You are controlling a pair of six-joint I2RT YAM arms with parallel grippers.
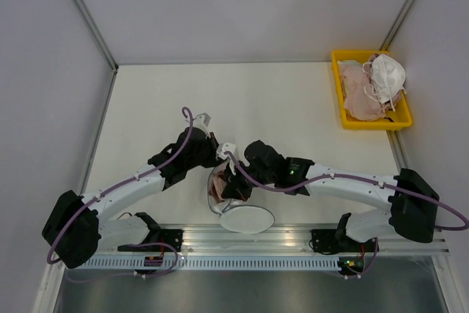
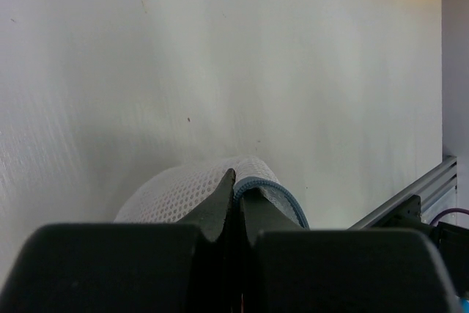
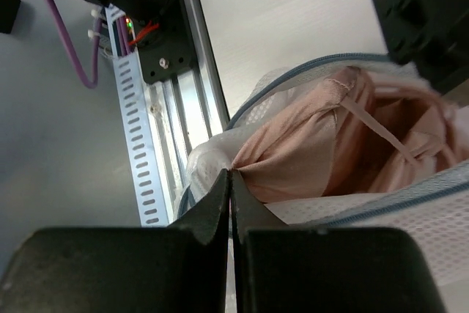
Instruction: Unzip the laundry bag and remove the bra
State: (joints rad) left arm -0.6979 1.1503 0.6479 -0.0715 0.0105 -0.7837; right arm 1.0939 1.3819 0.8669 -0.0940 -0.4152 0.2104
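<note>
Pinching a fold of the bra (image 3: 308, 152) with my right pincer (image 3: 231, 181), tips pressed together on the pink fabric right at the mouth of the laundry bag (image 3: 209, 163). The bag's zipper line runs open around the rim. The bra sits mostly inside, one cup and a thin strap showing through the gap. My left pincer (image 2: 234, 190) is pressed together on the bag's mesh rim, on the far-left side of the bag, holding that edge up.

In the top view the bag lies between my two wrists, its white dome half flopped on the near side next to the rail (image 1: 293, 236).

Step, as I judge it: unzip done, removal in hand, bra gripped but not out.

Next move calls for drawing the right pincer up and away from the bag mouth while the left anchors the rim, so the bag does not lift along. Watch the strap, it could catch on the zipper edge.

Yellow bin (image 1: 344, 119) is well apart from the bag, far right, holding peach garments (image 1: 357, 86) and a white cupped item (image 1: 388, 71). Not my targets.
</note>
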